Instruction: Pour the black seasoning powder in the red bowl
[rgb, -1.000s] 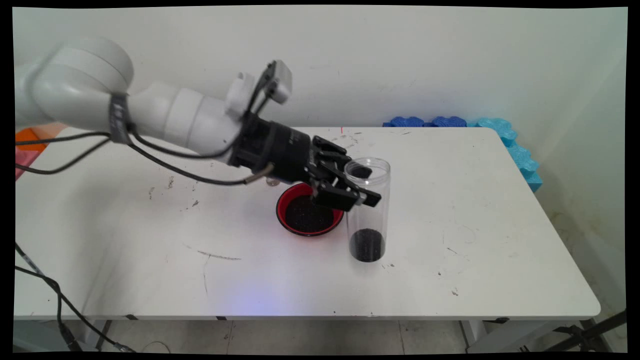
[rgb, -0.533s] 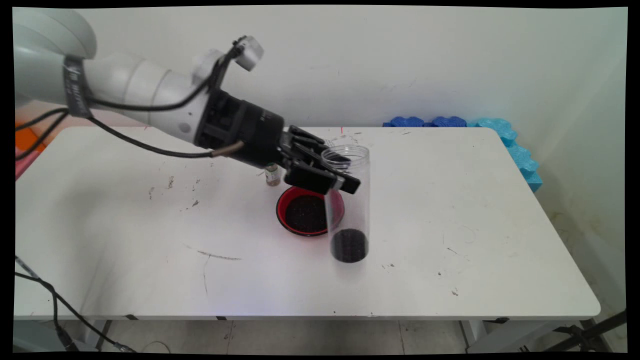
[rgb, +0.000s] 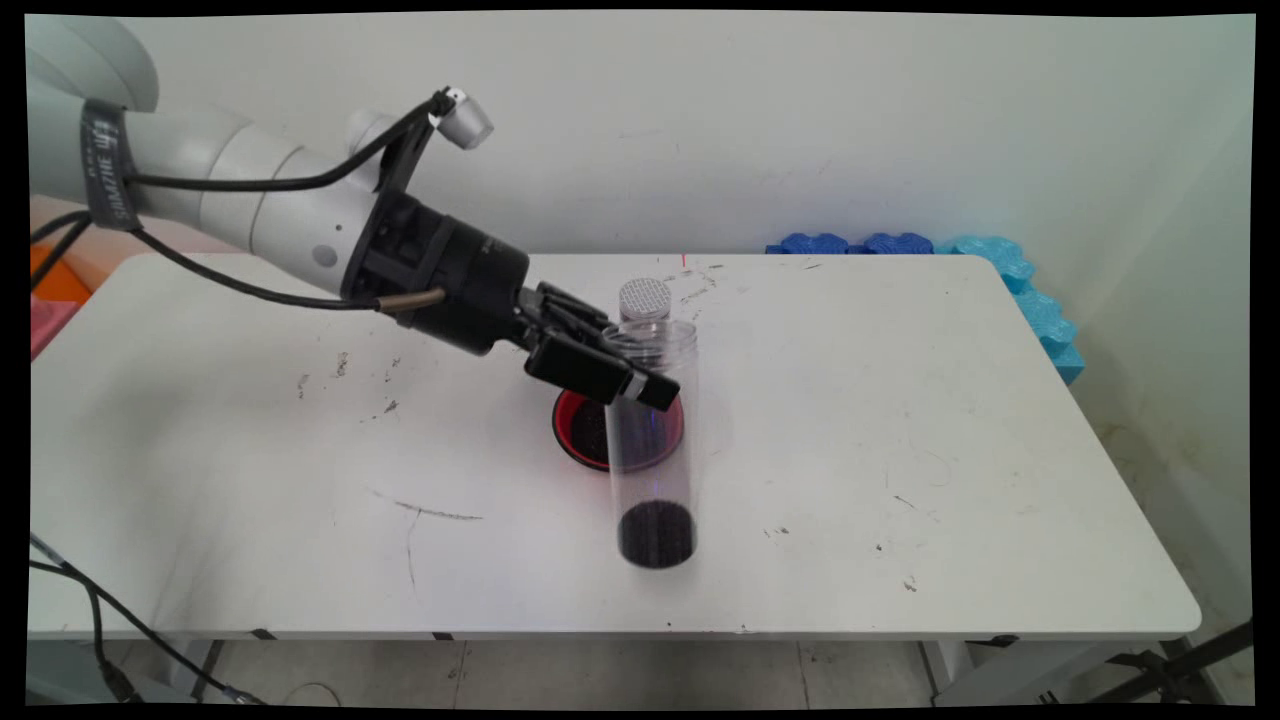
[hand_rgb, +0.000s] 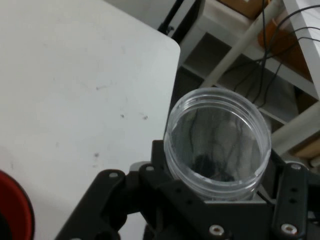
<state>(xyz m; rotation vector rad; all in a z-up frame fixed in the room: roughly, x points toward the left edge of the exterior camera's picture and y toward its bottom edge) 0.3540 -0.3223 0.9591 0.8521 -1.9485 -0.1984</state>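
My gripper (rgb: 648, 366) is shut on a tall clear plastic jar (rgb: 655, 450), gripping it just below its open rim. The jar stands nearly upright, with a layer of black grains (rgb: 656, 535) at its bottom. It hangs in front of a red bowl (rgb: 572, 432) of black grains and partly covers it. In the hand view the jar's open mouth (hand_rgb: 217, 145) sits between the fingers of the gripper (hand_rgb: 215, 200), with the bowl's red edge (hand_rgb: 12, 212) at the lower left.
A small container with a round grey perforated lid (rgb: 645, 298) stands just behind the jar's rim. Blue foam mats (rgb: 900, 243) lie along the white table's (rgb: 900, 450) back right edge. The hand view shows a table corner (hand_rgb: 167, 47) and shelving beyond.
The gripper has carried the jar to the left and towards the table's near side, from beside the bowl to in front of it. The arm has drawn back to the left.
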